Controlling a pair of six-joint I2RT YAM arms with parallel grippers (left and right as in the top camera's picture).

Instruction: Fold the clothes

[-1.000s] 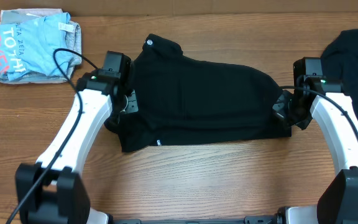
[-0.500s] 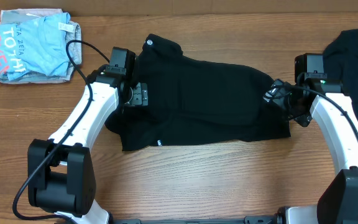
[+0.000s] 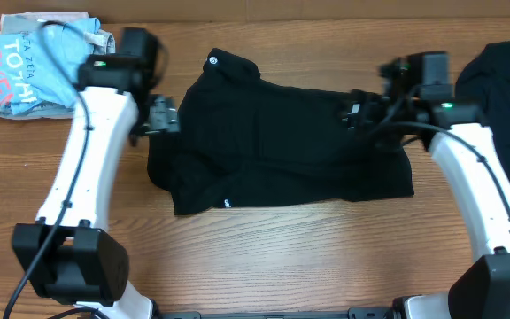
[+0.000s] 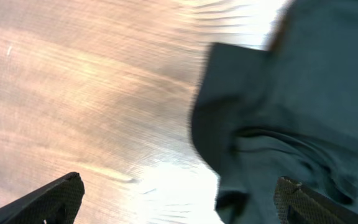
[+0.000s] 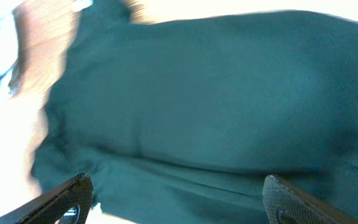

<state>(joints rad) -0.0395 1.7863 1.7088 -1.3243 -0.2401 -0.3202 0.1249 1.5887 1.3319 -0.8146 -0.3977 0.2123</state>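
With left tool [image 3: 160, 116] and right tool [image 3: 359, 110] wide open and empty above the shirt [image 3: 282, 151], we seem between folds and must next grip its edges.

The table [image 3: 282, 248] is brown wood with long grain lines. It is smooth, and from the left wrist it shines bright where the light hits it. The shirt [image 3: 282, 142] is soft black cloth, dull and not shiny at all, with folds and wrinkles. A second black shirt [image 3: 503, 71] at the right edge looks like the same dull cloth. The blue shirt [image 3: 42, 62] is soft cloth too, with flat printed letters. The left arm [image 3: 87, 168] and right arm [image 3: 476, 177] have smooth white plastic shells with a slight shine, and black parts at the joints. The left gripper [image 4: 179, 198] has dull black fingers [image 4: 55, 198] that look a bit bumpy.
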